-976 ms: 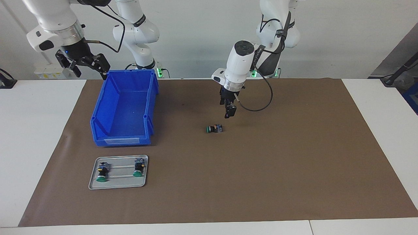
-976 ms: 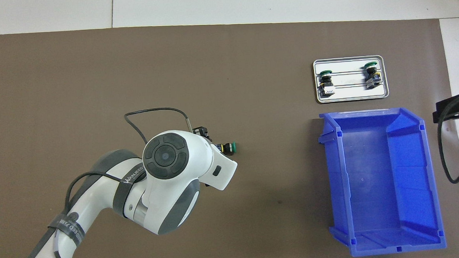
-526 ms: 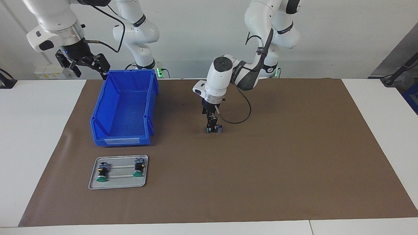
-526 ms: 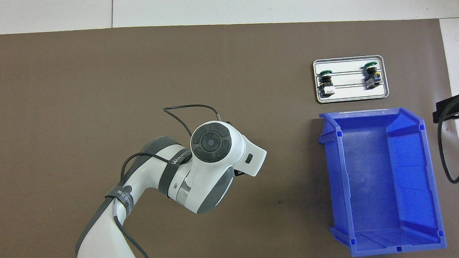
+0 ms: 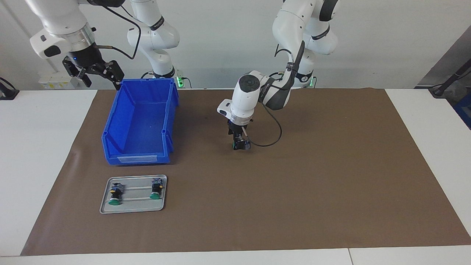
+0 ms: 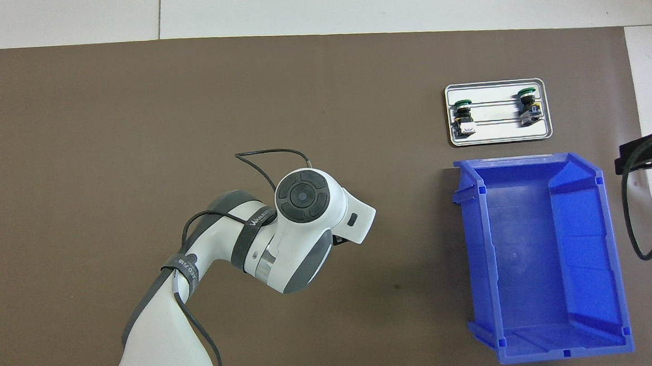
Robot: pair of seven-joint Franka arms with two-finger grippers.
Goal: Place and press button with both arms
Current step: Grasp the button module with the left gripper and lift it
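The left gripper [image 5: 238,144] is down on the brown mat at the middle of the desk [image 5: 36,147], its fingers spread either side of the button [image 5: 243,145] lying on its side there, though a grip on it cannot be told. The right gripper [image 5: 96,75] waits with fingers spread in the air beside the blue bin [image 5: 140,121], at the right arm's end. Two more buttons [image 5: 115,195] lie on a grey tray [image 5: 132,209] near that bin.
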